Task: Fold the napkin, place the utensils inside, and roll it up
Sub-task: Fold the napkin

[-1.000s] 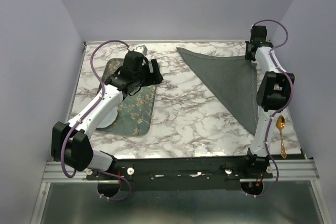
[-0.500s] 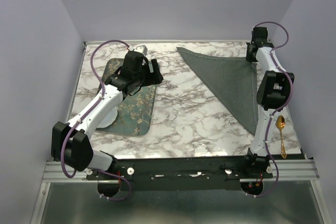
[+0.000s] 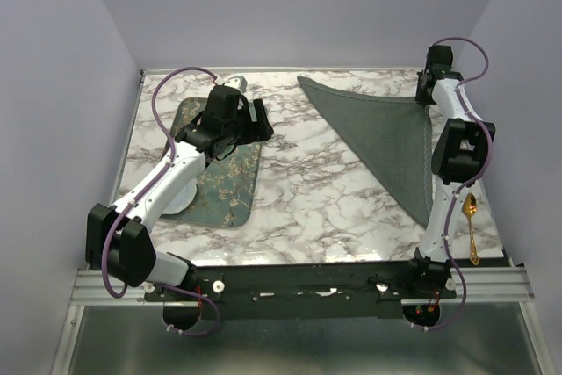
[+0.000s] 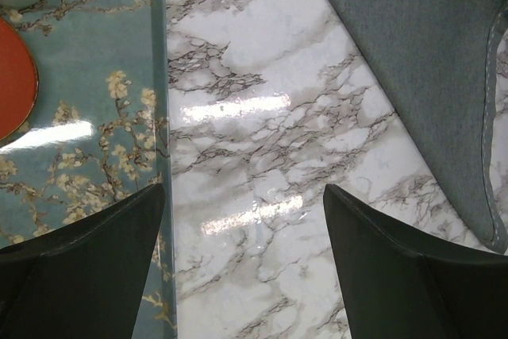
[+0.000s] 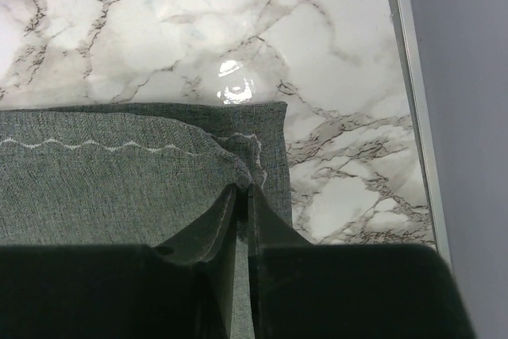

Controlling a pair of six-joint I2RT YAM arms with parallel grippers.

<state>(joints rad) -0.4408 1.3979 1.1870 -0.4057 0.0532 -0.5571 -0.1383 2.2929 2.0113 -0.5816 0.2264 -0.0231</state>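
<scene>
A: Stage reached?
B: Folded the napkin (image 3: 386, 142) into a triangle, far right of table; clamped its far corner in the right gripper (image 5: 242, 196).
A: Outstanding?
B: Found the spoon (image 3: 470, 207) outside the cloth, at near right edge; left gripper (image 4: 242, 196) splayed, empty, by the tray (image 3: 219, 195). Neither loaded nor rolled.

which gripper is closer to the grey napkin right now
Right. The right gripper is shut on the napkin at its far right corner. The left gripper is open over the right edge of the tray, with marble between it and the napkin.
</scene>
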